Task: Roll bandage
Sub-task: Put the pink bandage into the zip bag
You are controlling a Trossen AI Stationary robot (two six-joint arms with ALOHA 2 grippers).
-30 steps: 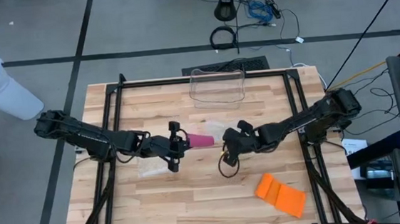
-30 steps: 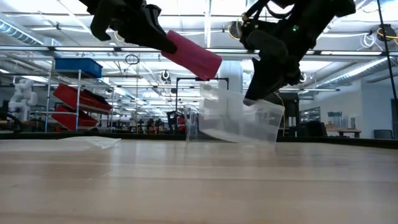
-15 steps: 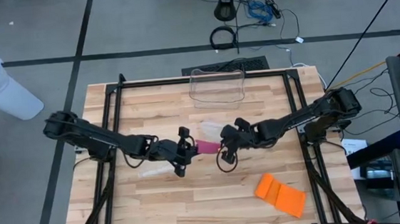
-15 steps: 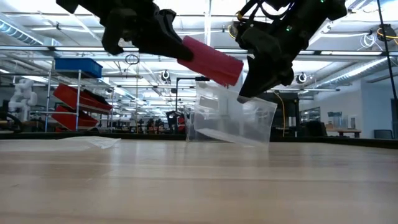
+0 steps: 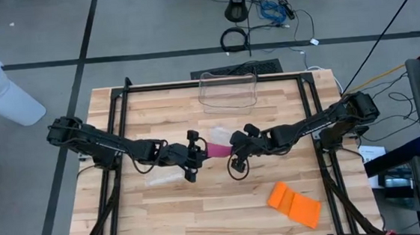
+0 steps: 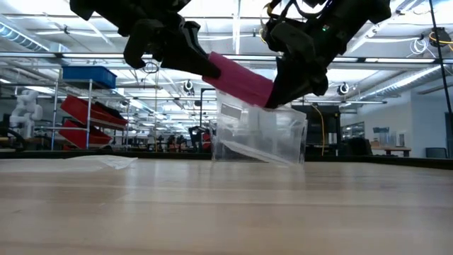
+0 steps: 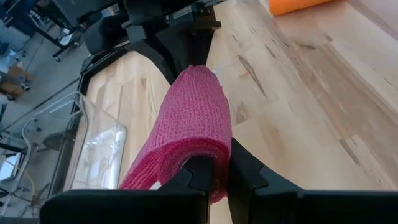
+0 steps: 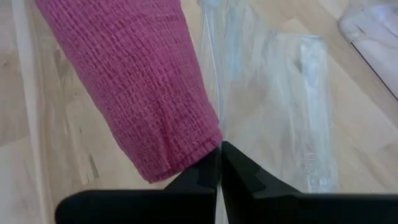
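The wooden table (image 5: 202, 208) carries both arms meeting above its middle, with a clear plastic container (image 5: 229, 90) at the far edge beyond both pincers, an orange folded piece (image 5: 294, 204) lying on the near side of the right pincer, and a clear wrapper (image 5: 157, 179) on the near side of the left one; between the two pincers hangs the pink bandage roll (image 5: 214, 149), lifted off the wood, as the low view shows it in the air and tilted, its left-pincer end the higher; its long axis runs along the line from one pincer to the other, so each arm meets an end of it rather than a flank; the left gripper (image 7: 211, 171) is nearly shut, its fingers pinched on the wall of the roll's near end, and it carries the roll; the right gripper (image 8: 219, 163) is fully shut, fingertips pressed together with no cloth seen between them, and its tip sits just at the roll's free end, touching or all but touching; I judge the left arm is the holder and the right the worker, and the coming move turns on whether that shut tip lies on the roll's axis or just off its rim, which the wrist view puts at the rim's edge.
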